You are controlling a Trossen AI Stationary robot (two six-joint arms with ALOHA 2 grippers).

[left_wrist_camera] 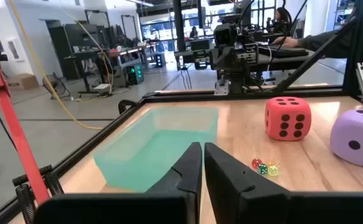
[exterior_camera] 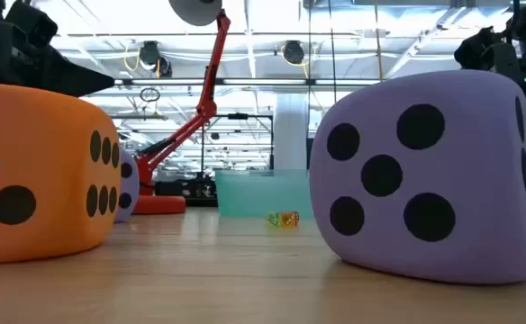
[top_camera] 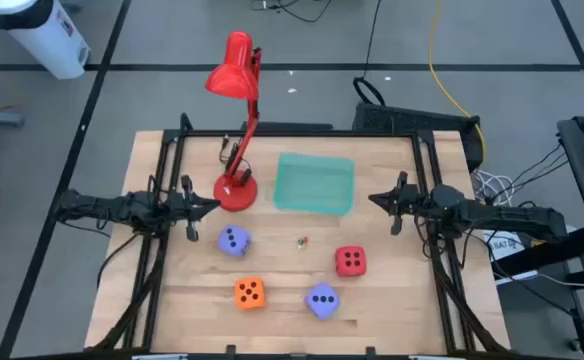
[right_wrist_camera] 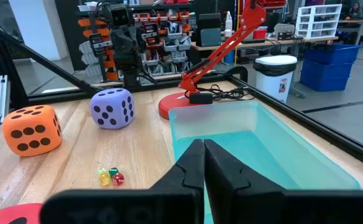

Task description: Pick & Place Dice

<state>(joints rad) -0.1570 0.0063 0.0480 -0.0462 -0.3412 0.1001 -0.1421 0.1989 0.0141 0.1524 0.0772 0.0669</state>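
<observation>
Four dice rest on the table's near half: a purple-blue one (top_camera: 234,240), an orange one (top_camera: 250,292), a second purple-blue one (top_camera: 322,300) and a red one (top_camera: 349,261). In the low view the orange die (exterior_camera: 38,171) and a purple-blue die (exterior_camera: 434,175) loom close. The teal tray (top_camera: 314,183) lies toward the far edge. My left gripper (top_camera: 212,205) is shut and hovers left of the tray, by the lamp base. My right gripper (top_camera: 374,198) is shut and hovers right of the tray. Neither touches a die.
A red desk lamp stands with its round base (top_camera: 235,190) just left of the tray and its head over the far edge. A few tiny coloured dice (top_camera: 300,241) lie mid-table between the big dice. Black frame rails run along the table's sides.
</observation>
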